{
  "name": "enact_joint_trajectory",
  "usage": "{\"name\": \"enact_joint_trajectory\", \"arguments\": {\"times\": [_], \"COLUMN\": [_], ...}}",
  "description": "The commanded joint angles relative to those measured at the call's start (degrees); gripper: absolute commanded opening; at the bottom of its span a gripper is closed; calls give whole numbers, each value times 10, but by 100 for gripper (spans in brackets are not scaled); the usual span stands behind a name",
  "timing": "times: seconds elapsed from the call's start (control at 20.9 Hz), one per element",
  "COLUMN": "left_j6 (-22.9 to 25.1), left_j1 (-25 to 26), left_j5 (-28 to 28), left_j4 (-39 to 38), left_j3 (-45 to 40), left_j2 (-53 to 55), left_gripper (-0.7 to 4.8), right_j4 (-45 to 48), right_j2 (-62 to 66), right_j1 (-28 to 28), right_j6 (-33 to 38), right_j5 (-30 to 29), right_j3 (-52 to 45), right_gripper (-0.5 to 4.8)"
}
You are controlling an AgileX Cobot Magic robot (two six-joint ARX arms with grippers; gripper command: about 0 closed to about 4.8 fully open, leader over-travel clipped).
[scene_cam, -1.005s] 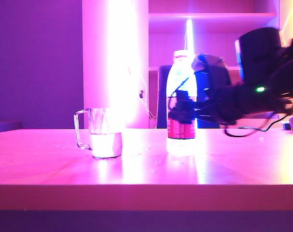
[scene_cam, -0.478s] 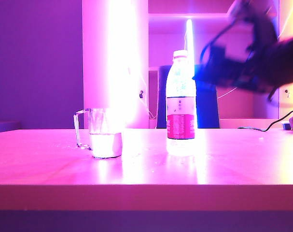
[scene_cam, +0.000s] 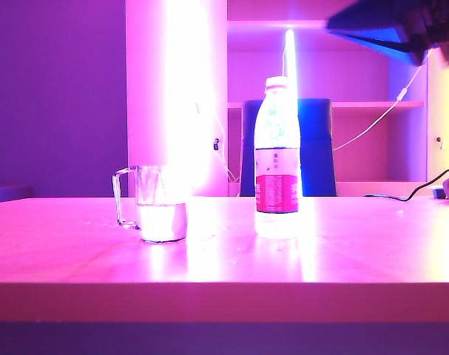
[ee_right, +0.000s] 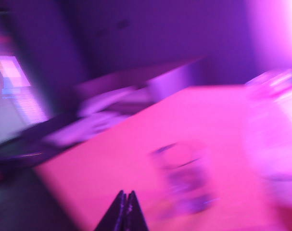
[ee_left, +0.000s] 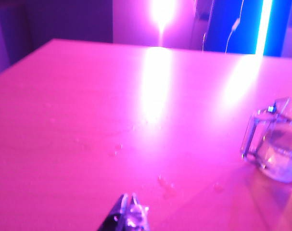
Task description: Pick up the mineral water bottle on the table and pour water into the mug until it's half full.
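The mineral water bottle (scene_cam: pixel 277 151) is standing upright on the pink-lit wooden surface (scene_cam: pixel 224 255), a little right of the middle in the exterior view, its pale cap on top and its red-and-white label band wrapping the lower half. Nothing is touching it. The glass mug (scene_cam: pixel 154 204) is sitting well to its left, apart from it, with its squarish handle pointing left and a pale layer of liquid filling roughly the lower part of it. Small droplets are dotting the surface around the mug.

The right arm (scene_cam: pixel 390 29) is showing only as a dark shape in the upper right corner of the exterior view, high above the surface and well clear of the bottle. The right claw (ee_right: pixel 124 211) is appearing in its own blurred wrist view with its two dark fingertips pressed together, holding nothing; past them the mug (ee_right: pixel 184 180) and, beside it, the pale bulk of the bottle (ee_right: pixel 275 139) are smearing into streaks.

The left claw (ee_left: pixel 130 215) is hanging low over the near left part of the surface, well apart from the mug (ee_left: pixel 275 144), which is sitting off to one side with its handle turned toward the claw. Its tips are lying close together, a narrow setting, with nothing between them.

A blue chair back (scene_cam: pixel 313 148) is standing behind the bottle, beyond the far edge.
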Motion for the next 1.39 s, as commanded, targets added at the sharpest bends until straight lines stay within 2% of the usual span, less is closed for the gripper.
{"name": "enact_joint_trajectory", "arguments": {"times": [0.05,0.19,0.43,0.57,0.62,0.77,0.81,0.86,0.91,1.0,1.1,1.2,1.34,1.39], "left_j6": [-2,0,0,1,1,0,1,1,1,1,1,1,1,0], "left_j1": [0,0,0,0,0,0,0,0,0,0,0,0,0,0], "left_j5": [0,-1,3,3,3,3,2,2,2,2,2,2,2,2], "left_j4": [11,-31,-28,-28,-28,-28,-28,-28,-28,-28,-28,-28,-28,-28], "left_j3": [-23,-32,-32,-32,-32,-32,-32,-32,-32,-32,-32,-32,-32,-32], "left_j2": [0,0,0,0,0,0,0,0,0,0,0,0,0,1], "left_gripper": [-6,-5,-5,-6,-6,-6,-6,-6,-6,-5,-5,-6,-6,-6], "right_j4": [-3,-4,-12,-75,-108,-227,-297,-335,-389,-463,-494,-486,-445,-477], "right_j2": [-2,-2,-7,-65,-108,-246,-308,-344,-392,-449,-494,-532,-546,-546], "right_j1": [1,1,1,0,-2,-39,-60,-75,-101,-142,-181,-211,-235,-235], "right_j6": [31,31,31,31,2,-142,-213,-243,-269,-269,-265,-264,-223,-218], "right_j5": [-133,-154,-153,-139,-121,-56,-25,4,68,204,274,292,290,292], "right_j3": [1,1,0,0,0,0,0,0,0,-3,-24,-64,-138,-140], "right_gripper": [-1,-1,-1,-1,-1,-1,-1,-1,-1,-1,-1,-1,-1,-1]}}
